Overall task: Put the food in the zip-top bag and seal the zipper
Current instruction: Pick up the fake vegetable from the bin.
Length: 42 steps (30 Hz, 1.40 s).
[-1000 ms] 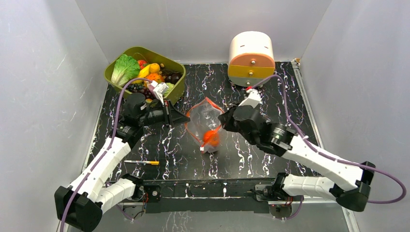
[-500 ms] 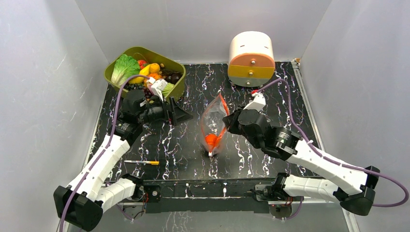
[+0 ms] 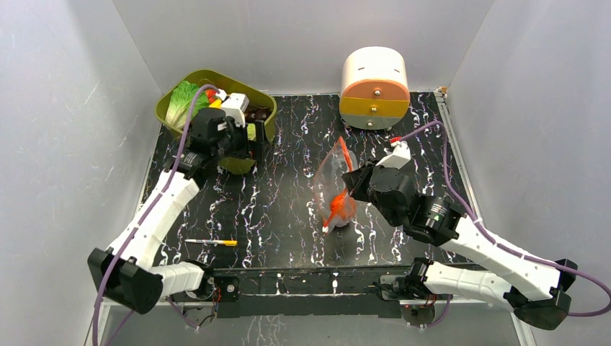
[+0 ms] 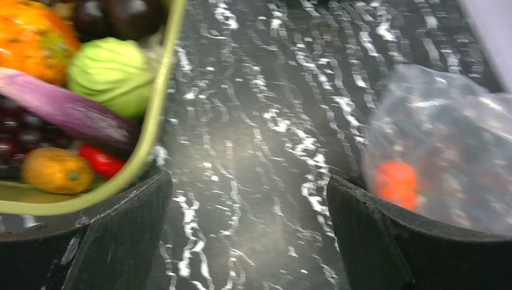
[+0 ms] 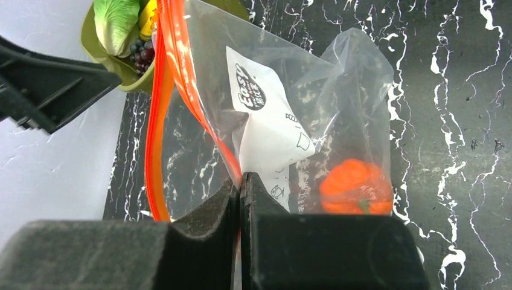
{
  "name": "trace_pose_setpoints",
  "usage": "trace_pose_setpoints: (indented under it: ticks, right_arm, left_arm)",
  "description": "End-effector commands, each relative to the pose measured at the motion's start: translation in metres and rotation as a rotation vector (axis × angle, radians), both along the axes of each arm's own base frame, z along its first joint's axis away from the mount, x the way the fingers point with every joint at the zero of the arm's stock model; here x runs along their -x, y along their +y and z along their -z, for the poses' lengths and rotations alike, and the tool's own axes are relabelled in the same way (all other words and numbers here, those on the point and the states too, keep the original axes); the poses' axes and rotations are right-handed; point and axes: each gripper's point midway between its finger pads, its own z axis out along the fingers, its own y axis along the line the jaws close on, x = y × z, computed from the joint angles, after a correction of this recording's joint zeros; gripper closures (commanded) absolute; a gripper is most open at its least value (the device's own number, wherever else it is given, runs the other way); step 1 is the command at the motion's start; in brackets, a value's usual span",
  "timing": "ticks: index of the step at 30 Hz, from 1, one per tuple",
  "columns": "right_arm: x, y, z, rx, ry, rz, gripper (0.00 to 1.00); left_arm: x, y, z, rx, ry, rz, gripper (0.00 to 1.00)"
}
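Zip-top bag (image 3: 330,176) held up, orange piece (image 3: 338,206) inside, right gripper (image 3: 351,177) pinching its edge, green bin (image 3: 163,109) with lettuce (image 3: 179,105) well left of it

The tray (image 4: 158,103), food (image 4: 108,72) in it, lies beside your left tool (image 4: 247,199); right of that, the bag (image 5: 290,90) hangs from your right tool (image 5: 241,181), one piece (image 5: 353,187) inside.

Clear zip bag (image 3: 328,180) upright w/ orange veg (image 5: 353,187) inside, zipper (image 5: 156,109) open
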Motion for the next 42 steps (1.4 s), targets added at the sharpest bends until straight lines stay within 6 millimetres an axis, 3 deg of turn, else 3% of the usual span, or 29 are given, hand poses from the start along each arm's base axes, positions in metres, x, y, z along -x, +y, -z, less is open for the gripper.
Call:
trace_pose_setpoints:
  ticks: [1, 6, 12, 16, 21, 26, 37, 42]
  right_arm:
    - [-0.001, -0.007, -0.022, -0.028, -0.061, 0.012, 1.0]
    - [0.0, -0.012, -0.033, -0.017, -0.096, 0.009, 1.0]
    - [-0.002, -0.012, -0.04, 0.003, -0.116, 0.001, 1.0]
    - [-0.004, -0.01, -0.04, 0.02, -0.123, 0.002, 1.0]
    - [-0.008, -0.001, -0.036, 0.037, -0.119, -0.015, 1.0]
    - [-0.012, 0.011, -0.034, 0.059, -0.114, -0.047, 1.0]
    - [-0.023, 0.028, -0.05, 0.09, -0.155, -0.076, 1.0]
    - [-0.026, 0.028, -0.046, 0.107, -0.158, -0.066, 1.0]
  left_arm:
    - [-0.028, 0.041, 0.001, -0.262, -0.074, -0.107, 0.02]
    - [-0.059, 0.068, -0.013, -0.417, -0.182, -0.157, 0.08]
    - [-0.096, 0.122, -0.035, -0.535, -0.245, -0.274, 0.13]
    - [-0.116, 0.153, -0.034, -0.577, -0.241, -0.326, 0.15]
    - [-0.133, 0.199, -0.026, -0.687, -0.229, -0.406, 0.16]
    - [-0.151, 0.229, -0.011, -0.695, -0.211, -0.446, 0.15]
    - [-0.195, 0.269, 0.023, -0.654, -0.155, -0.461, 0.12]
    - [-0.213, 0.28, 0.042, -0.676, -0.121, -0.44, 0.12]
